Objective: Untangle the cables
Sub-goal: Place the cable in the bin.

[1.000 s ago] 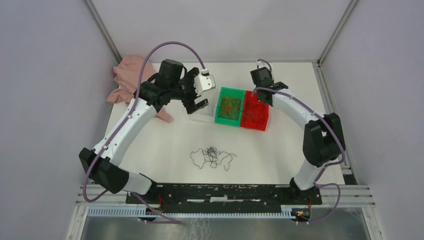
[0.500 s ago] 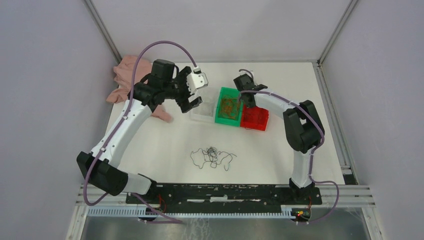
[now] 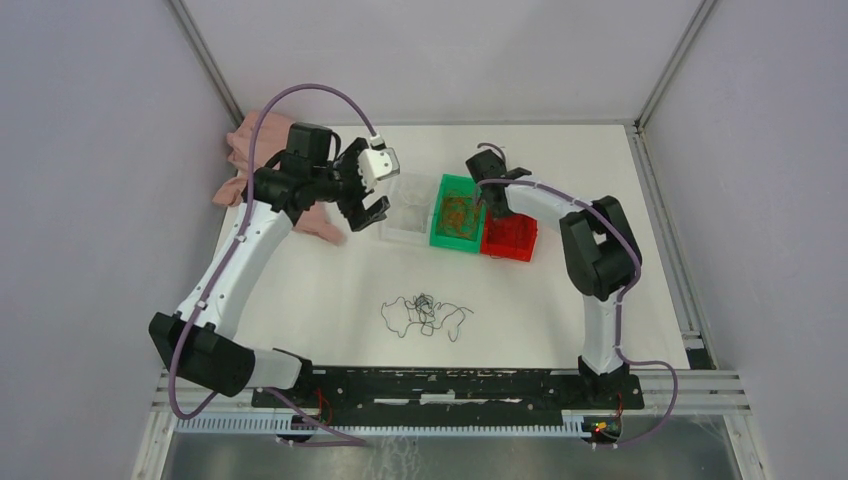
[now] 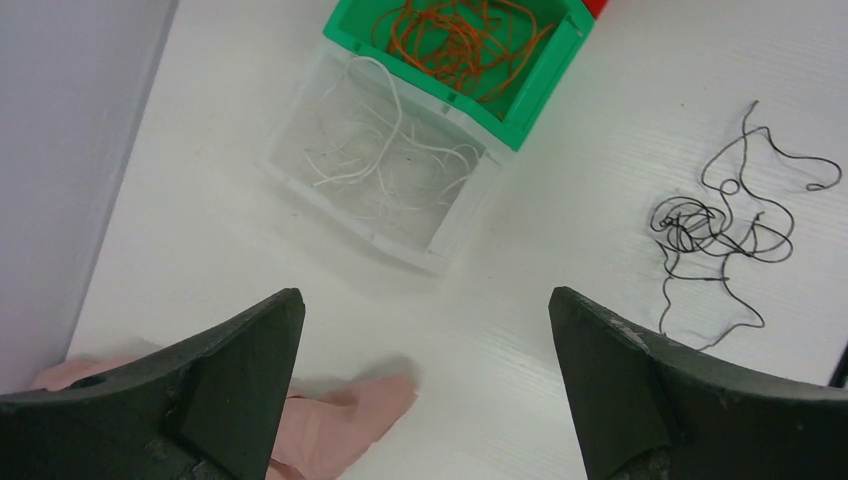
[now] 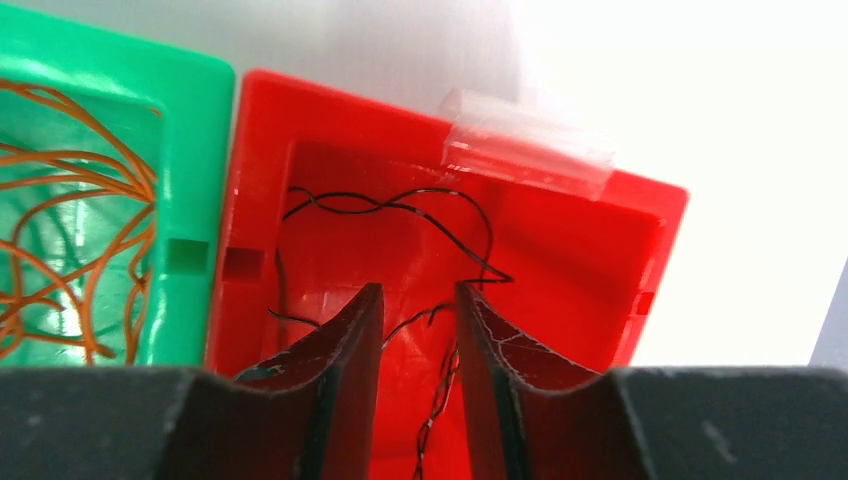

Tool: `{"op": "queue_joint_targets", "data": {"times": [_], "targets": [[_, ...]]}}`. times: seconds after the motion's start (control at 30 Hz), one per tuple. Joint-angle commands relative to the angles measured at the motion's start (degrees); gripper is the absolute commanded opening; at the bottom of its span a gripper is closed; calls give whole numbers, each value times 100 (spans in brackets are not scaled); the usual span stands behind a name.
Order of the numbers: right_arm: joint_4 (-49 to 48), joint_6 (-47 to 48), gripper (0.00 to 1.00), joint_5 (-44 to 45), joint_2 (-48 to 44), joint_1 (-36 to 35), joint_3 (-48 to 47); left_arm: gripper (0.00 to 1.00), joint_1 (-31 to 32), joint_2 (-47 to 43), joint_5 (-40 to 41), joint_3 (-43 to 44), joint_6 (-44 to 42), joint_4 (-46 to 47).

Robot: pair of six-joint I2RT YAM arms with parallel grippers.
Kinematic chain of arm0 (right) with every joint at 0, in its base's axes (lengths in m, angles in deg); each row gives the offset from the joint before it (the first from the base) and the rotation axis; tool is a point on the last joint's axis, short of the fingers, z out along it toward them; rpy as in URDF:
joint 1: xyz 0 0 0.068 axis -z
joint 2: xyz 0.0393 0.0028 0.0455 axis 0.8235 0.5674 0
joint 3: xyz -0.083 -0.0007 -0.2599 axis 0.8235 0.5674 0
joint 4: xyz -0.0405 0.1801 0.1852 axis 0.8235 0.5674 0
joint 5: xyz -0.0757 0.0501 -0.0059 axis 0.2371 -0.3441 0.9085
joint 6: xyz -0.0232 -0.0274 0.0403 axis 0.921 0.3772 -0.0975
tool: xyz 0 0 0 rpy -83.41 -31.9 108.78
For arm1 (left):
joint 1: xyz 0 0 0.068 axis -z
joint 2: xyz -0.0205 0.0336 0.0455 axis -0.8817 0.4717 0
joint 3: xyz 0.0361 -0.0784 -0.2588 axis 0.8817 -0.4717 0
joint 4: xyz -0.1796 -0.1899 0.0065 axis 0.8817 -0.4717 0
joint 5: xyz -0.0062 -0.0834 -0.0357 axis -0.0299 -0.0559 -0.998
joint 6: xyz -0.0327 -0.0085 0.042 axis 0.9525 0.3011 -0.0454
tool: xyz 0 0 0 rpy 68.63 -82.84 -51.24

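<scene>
On the white worktop (image 3: 540, 300) a black tangle of cables (image 3: 425, 315) lies loose; the right fingers (image 5: 345, 350), slightly parted, seem to be dropping a strand (image 5: 440, 215) into the red bin (image 5: 250, 200), the left fingers (image 4: 240, 370) gape empty, so next likely comes pinching another single strand

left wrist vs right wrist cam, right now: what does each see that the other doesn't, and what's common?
Left wrist only: the clear bin holding white wires, the black tangle loose on the table, the pink cloth, and the left gripper, jaws wide open.
Right wrist only: the inside of the red bin with a black wire in it, and the right gripper, fingers slightly apart, a strand running between them.
Shared: the green bin with orange wires.
</scene>
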Motion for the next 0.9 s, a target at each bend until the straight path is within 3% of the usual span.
{"op": "queue_joint_targets", "data": {"times": [0.0, 0.2, 0.5, 0.73, 0.87], "targets": [[118, -14, 40, -202, -653, 104, -518, 99, -28, -156, -426, 82, -561, -641], [219, -116, 41, -497, -1024, 287, -538, 99, -59, -120, -403, 13, -947, -1296], [244, -371, 41, -1065, -2102, 401, -487, 100, -89, -202, -474, -474, -1121, -1320], [-433, -449, 46, -1325, -3545, -124, 1037, 92, -69, -159, -864, -1954, -652, -814], [-893, -615, 48, -1488, -4076, -311, 1912, 88, 206, -32, -693, -2551, -257, -180]]}}
